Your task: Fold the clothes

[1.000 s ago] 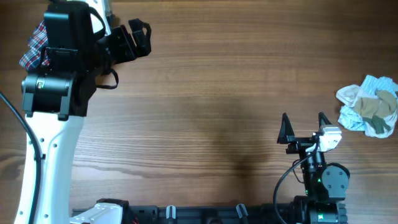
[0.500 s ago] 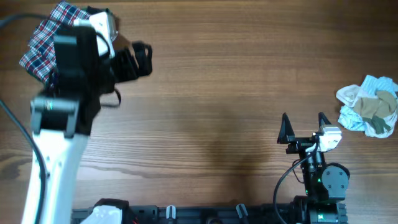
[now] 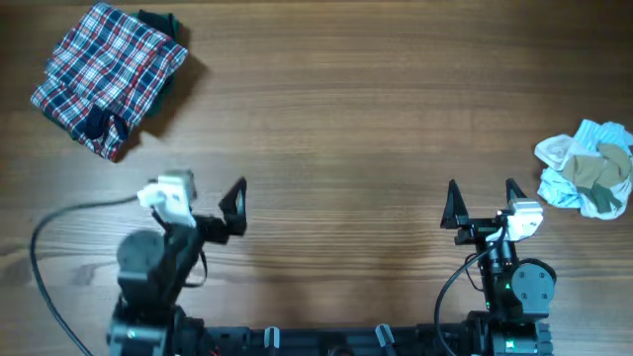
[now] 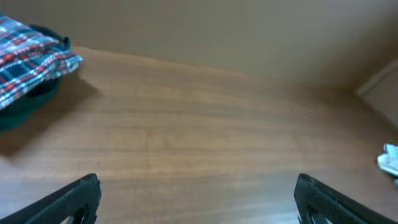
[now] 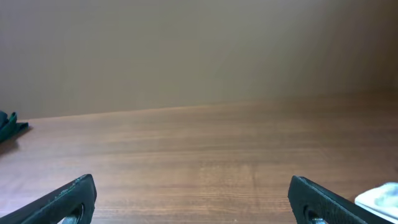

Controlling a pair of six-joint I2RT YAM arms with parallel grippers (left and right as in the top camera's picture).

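Plaid garment [image 3: 109, 77] lies folded far left; pale crumpled clothes [image 3: 586, 168] far right; left gripper [image 3: 206, 198] and right gripper [image 3: 482, 198] gape.

My table [image 3: 346, 119] is a wood-grain top in a warm mid-brown. The grain runs left to right, with darker streaks along the near left side. It fills the whole view from above. From the low views I see a plain tan wall [image 5: 186, 50] rising behind the table's far edge, flat and unmarked. The light is soft and even, with a faint sheen on the wood and only weak shadows. At the far right a paler panel [image 4: 380, 84] stands at an angle; I cannot tell what it is.
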